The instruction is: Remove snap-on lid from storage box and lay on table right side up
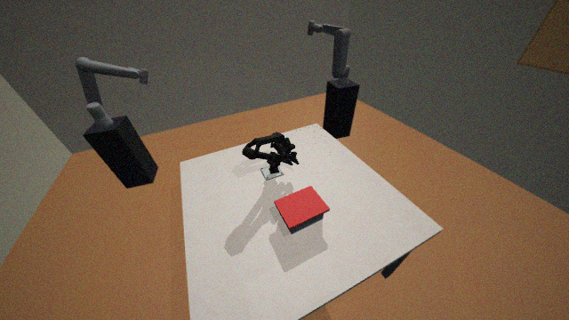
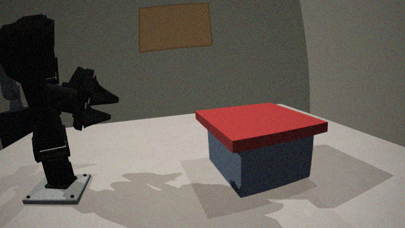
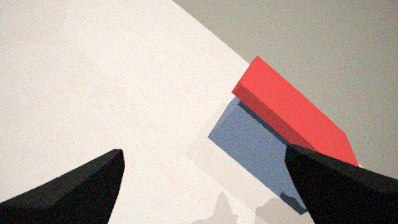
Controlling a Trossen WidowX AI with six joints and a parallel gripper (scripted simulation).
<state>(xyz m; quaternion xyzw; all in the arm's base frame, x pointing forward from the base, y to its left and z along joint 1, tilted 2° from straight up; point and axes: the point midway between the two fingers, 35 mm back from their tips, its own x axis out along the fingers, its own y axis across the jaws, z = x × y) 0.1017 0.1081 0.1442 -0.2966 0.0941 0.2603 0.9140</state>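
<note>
A blue storage box (image 2: 272, 163) (image 3: 250, 142) stands on the white table (image 1: 364, 187) (image 2: 152, 139) (image 3: 100, 75). A flat red snap-on lid (image 1: 301, 206) (image 2: 257, 121) (image 3: 290, 107) sits on top of it and overhangs its walls. My black gripper (image 1: 291, 159) (image 2: 112, 109) (image 3: 202, 160) is open and empty. It hangs folded near the arm's base, well apart from the box, with its fingers pointing toward the box.
The arm stands on a small grey base plate (image 1: 272, 173) (image 2: 57, 193). Two grey camera arms on black pedestals (image 1: 120, 151) (image 1: 340, 107) stand at the table's far corners. An orange floor (image 1: 89, 249) surrounds the table.
</note>
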